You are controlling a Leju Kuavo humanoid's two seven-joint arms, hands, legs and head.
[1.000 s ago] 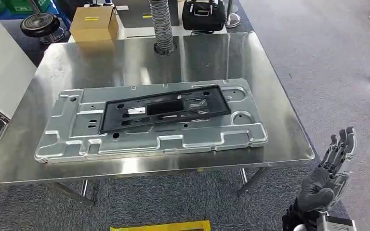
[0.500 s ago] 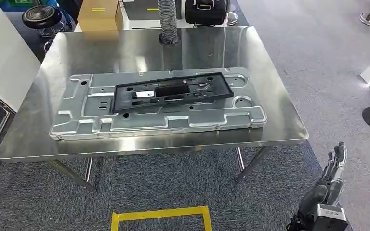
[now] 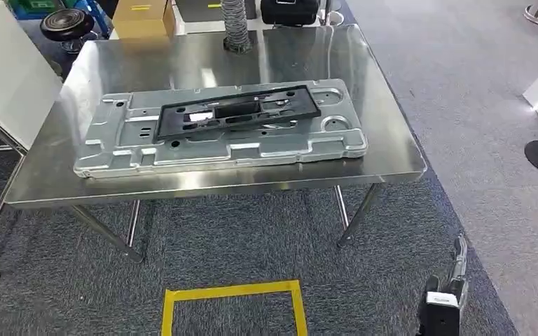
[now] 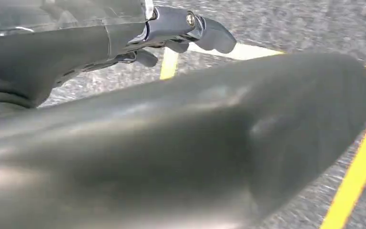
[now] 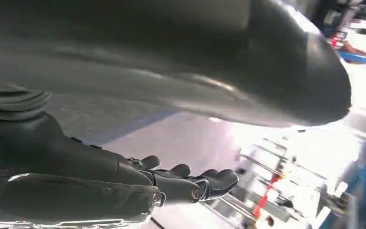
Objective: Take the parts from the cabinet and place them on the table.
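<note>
Right hand hangs low beside the robot's body at the lower right of my head view, fingers pointing up toward the table and holding nothing; from my seat I read it as released, and the right wrist view backs that up, showing the dark fingers stretched out nearly straight with only air past them. Left hand I see in its own wrist view, where the thick grey thumb crowds the frame and a few dark fingertips reach out over grey carpet and yellow floor tape; nothing sits between them, so I call it loose and empty too. Going by size now: the steel table fills the upper middle of the head view, and on it lies the large silver stamped metal panel, flat, running nearly the table's width. On top of that panel rests the black plastic frame (flat, toward the far long edge). A ribbed grey hose comes down onto the table top at its far edge, and behind the table stand a cardboard box, a black case and a black stool. On the carpet nearest me is the yellow taped square.
</note>
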